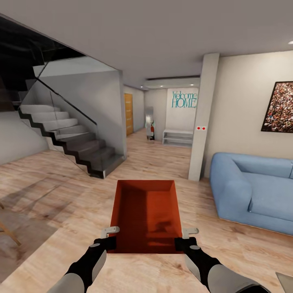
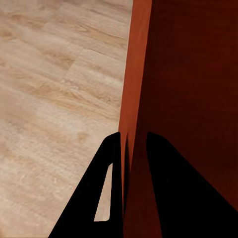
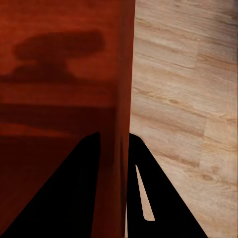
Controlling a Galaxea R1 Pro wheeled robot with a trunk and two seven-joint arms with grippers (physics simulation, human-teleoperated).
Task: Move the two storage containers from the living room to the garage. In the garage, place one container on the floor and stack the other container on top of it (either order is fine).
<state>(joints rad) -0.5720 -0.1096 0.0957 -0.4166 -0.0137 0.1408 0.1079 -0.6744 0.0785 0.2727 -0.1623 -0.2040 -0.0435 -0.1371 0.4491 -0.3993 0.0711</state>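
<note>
I hold one red-orange storage container (image 1: 147, 213) in front of me, level above the light wood-plank floor of the living room. My left gripper (image 1: 109, 240) is shut on its left wall near the near corner, and my right gripper (image 1: 185, 241) is shut on its right wall. In the left wrist view the thin container wall (image 2: 130, 99) runs between the two black fingers (image 2: 99, 198). The right wrist view shows the opposite container wall (image 3: 123, 89) pinched between black fingers (image 3: 148, 193). The bin looks empty inside.
A blue sofa (image 1: 254, 189) stands at the right, beside a white pillar (image 1: 203, 118). A dark staircase (image 1: 69, 138) with a glass rail rises at the left. Between them a hallway (image 1: 162, 134) leads back to a white bench and an orange door. A chair leg (image 1: 10, 234) shows far left.
</note>
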